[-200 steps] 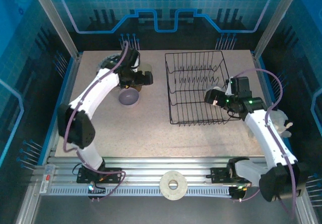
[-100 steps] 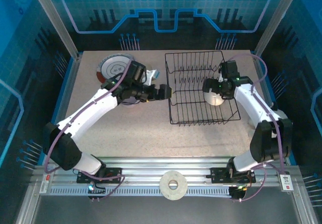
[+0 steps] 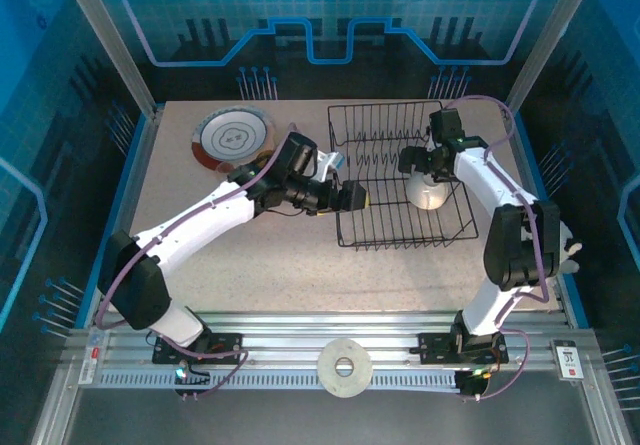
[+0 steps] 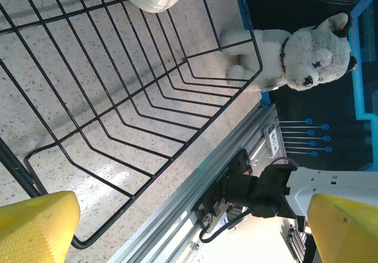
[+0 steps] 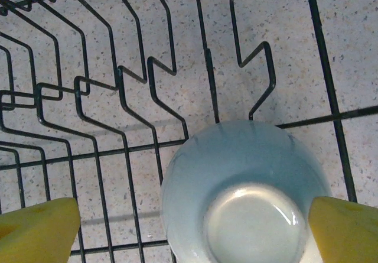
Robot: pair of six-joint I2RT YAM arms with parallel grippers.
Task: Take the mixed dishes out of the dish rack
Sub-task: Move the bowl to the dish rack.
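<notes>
Presently, reading from the left of the dish rack (image 3: 400, 242): a red-rimmed plate (image 3: 232, 135) lies flat on the surface (image 3: 300, 265), well clear of the rack's left wall and outside it. Nearer, the left hand (image 3: 355, 198) is at the rack's left wall, jaws wide and holding nothing; its wrist view looks across bare rack wires. Inside the rack, toward its right side, sits a cream bowl (image 3: 426, 193), apparently mouth-down on the floor wires beside a row of tines. It is judged to be the only dish not yet out of the rack. The right hand (image 5: 189, 230) is poised directly above this bowl, jaws at full spread with one finger to either side, and no contact is visible. Beyond the rack's right wall a plush bear (image 4: 295, 50) sits off the surface edge, and it is of no concern to the task. The step in hand is judged to be the right hand's grasp of the bowl. Recommendations: centre the jaws on the bowl, descend until the pads pass its rounded shoulder, and close on the widest part, since the glazed curve may slip. Lift straight up until clear of the tines and the rack's rim before carrying it sideways. Keep the left hand at the rack's left wall, out of that path.
</notes>
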